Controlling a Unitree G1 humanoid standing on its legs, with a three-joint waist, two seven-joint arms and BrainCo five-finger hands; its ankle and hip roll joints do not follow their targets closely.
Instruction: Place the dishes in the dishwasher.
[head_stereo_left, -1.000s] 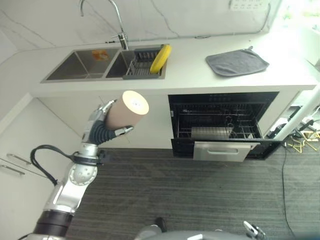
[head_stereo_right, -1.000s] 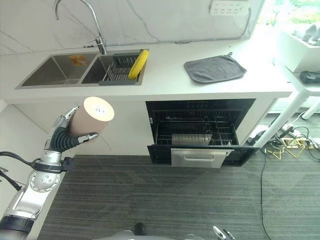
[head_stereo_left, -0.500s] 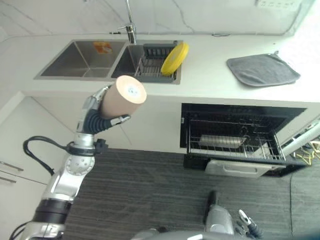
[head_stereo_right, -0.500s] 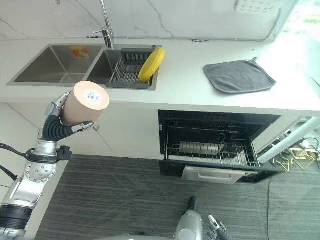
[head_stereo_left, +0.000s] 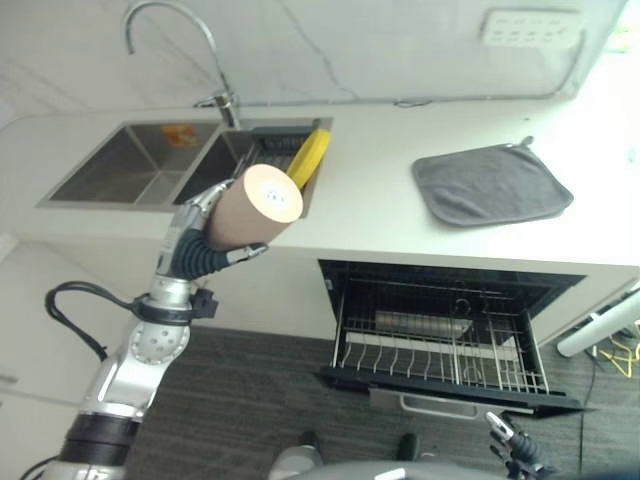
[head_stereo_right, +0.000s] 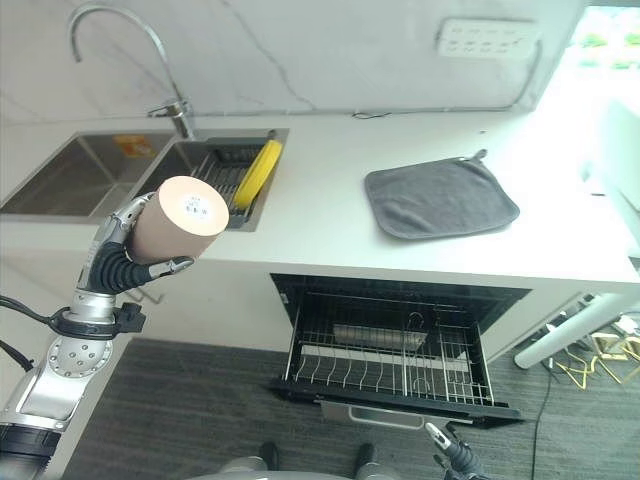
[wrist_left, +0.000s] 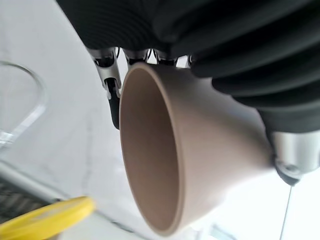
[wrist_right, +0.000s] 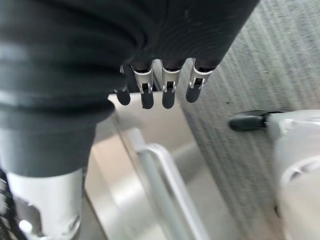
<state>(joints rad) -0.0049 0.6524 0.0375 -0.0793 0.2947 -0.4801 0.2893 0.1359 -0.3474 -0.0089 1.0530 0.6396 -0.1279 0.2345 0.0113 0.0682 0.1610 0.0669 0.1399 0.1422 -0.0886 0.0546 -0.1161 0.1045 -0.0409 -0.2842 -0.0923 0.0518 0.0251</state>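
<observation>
Cup (head_stereo_left: 250, 208) clasped in left robot hand (head_stereo_left: 192, 248), left of dishwasher (head_stereo_left: 445, 340)

The left hand (head_stereo_left: 196, 243) is raised, fingers (wrist_left: 111, 85) curled in a grasp; the right hand (wrist_right: 150, 75) points mostly downward, fingers straight.
</observation>
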